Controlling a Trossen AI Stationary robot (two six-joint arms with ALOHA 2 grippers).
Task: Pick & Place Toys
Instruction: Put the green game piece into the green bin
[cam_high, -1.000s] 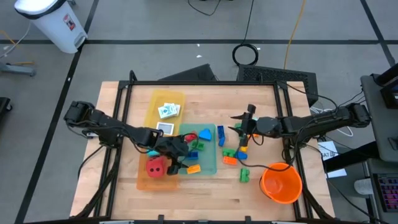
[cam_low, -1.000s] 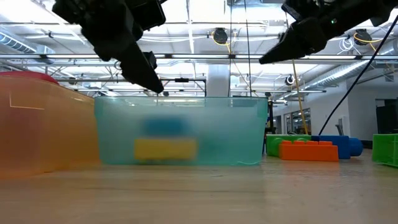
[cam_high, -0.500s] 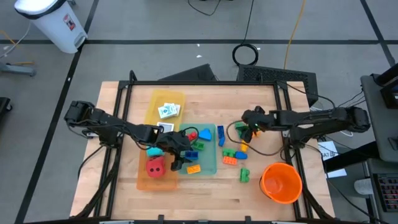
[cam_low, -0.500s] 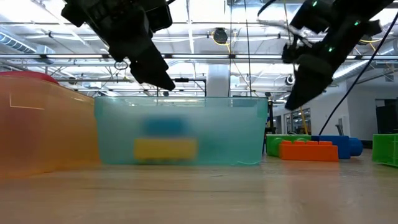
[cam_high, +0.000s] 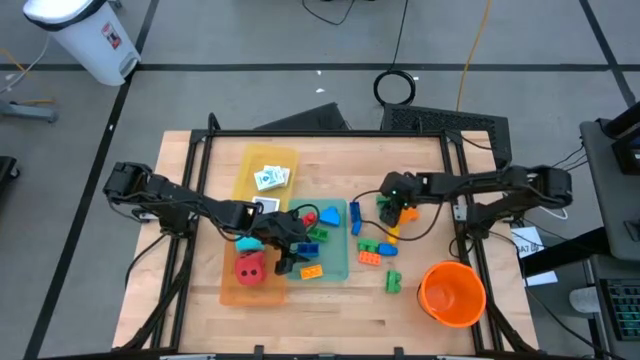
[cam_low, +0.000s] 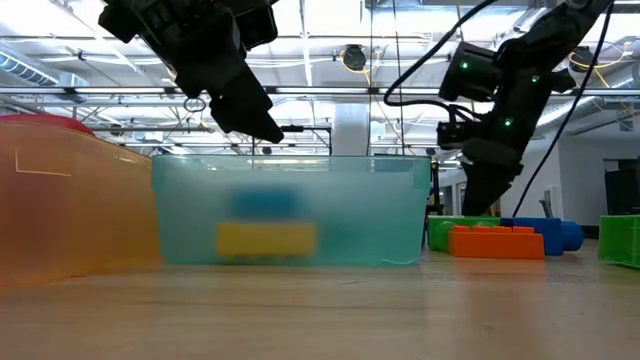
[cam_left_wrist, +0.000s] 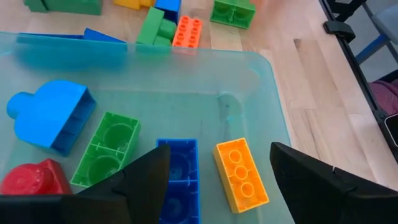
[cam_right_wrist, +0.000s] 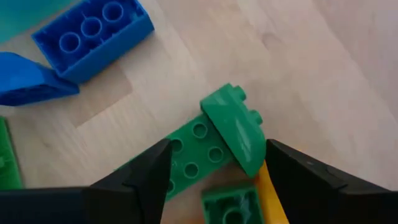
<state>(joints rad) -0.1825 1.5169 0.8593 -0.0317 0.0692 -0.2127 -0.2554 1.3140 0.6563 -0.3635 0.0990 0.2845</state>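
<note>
My left gripper (cam_left_wrist: 214, 171) hangs open over the translucent teal tray (cam_left_wrist: 261, 81). Five bricks in sight there: one orange six-stud brick (cam_left_wrist: 241, 175), one blue (cam_left_wrist: 177, 180), one green (cam_left_wrist: 106, 149), one red, one light-blue rounded piece (cam_left_wrist: 48, 115).

My right gripper (cam_right_wrist: 214, 177) is spread, empty, over two green studded bricks (cam_right_wrist: 214, 140) on the wooden table (cam_high: 420, 160), 3 o'clock of the tray. One long blue brick (cam_right_wrist: 93, 37) lies near.
</note>
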